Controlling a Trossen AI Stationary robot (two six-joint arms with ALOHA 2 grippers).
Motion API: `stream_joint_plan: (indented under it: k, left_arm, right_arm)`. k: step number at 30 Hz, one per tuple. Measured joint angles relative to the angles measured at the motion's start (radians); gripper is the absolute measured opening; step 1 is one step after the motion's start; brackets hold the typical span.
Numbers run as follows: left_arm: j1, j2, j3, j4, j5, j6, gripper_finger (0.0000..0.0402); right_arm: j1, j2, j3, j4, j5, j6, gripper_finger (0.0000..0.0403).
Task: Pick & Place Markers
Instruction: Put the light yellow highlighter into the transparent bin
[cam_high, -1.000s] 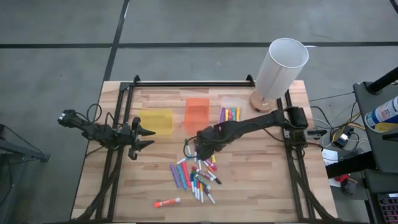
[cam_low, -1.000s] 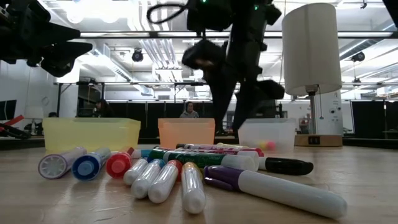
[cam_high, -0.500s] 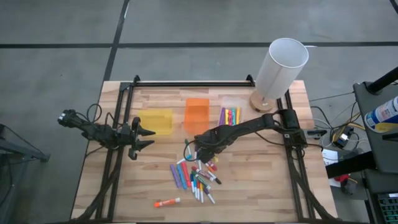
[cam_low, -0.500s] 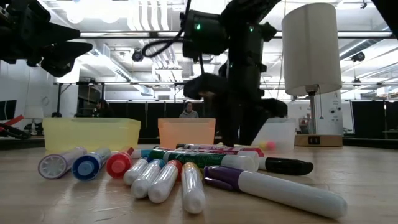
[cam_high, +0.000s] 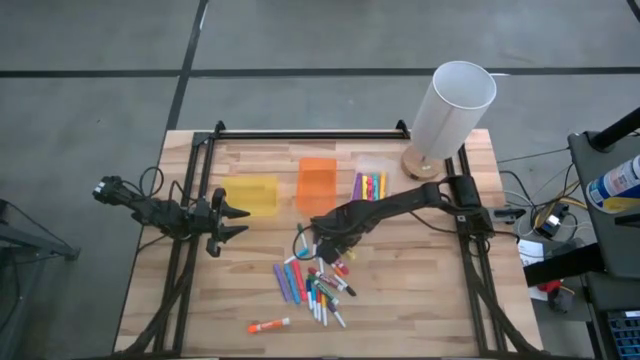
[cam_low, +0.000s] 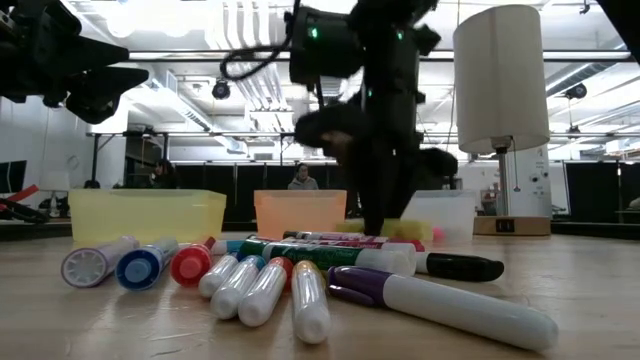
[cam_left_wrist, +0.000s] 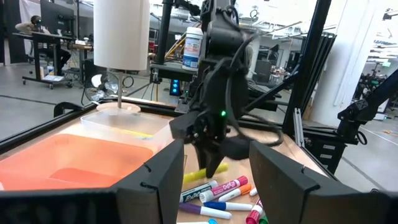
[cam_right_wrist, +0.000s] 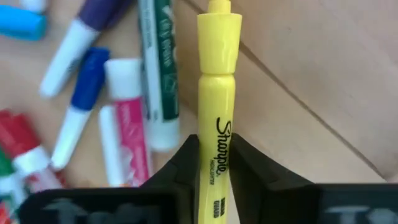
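Note:
A pile of markers (cam_high: 315, 282) in many colours lies on the wooden table near its middle, and fills the front of the low view (cam_low: 280, 270). At the pile's far edge my right gripper (cam_high: 326, 240) points down, shut on a yellow marker (cam_right_wrist: 217, 93). That marker also shows in the low view (cam_low: 412, 230). My left gripper (cam_high: 240, 220) hangs open above the table's left side, beside the yellow bin (cam_high: 250, 195), with nothing between its fingers. My right gripper pinches the yellow marker's barrel (cam_right_wrist: 215, 152) at its printed label, between the two fingers, which come from above and lie across it. The capped end (cam_right_wrist: 219, 34) sticks out beyond the fingers. The marker lies about level, close to the table; whether it rests there I cannot tell.
An orange bin (cam_high: 318, 180) and a clear bin (cam_high: 370, 184) holding a few markers stand at the far middle. A white lamp (cam_high: 450, 105) stands at the far right corner. A red-and-white stick (cam_high: 268, 325) lies alone near the front edge.
My right gripper has gone down to the far edge of the marker pile. Its fingers, apart a second ago, have shut on the yellow marker.

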Motion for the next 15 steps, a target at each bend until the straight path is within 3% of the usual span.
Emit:
stream_joint_plan:
  k: [6, 15]
  left_arm:
    - [0.0, 0.0, 0.0, 0.0, 0.0, 0.0, 0.0179]
    - [0.0, 0.0, 0.0, 0.0, 0.0, 0.0, 0.0179]
  right_arm:
    - [-0.002, -0.001, 0.132, -0.214, 0.012, -0.038, 0.0049]
    - [-0.043, -0.003, 0.356, -0.585, 0.231, -0.116, 0.0051]
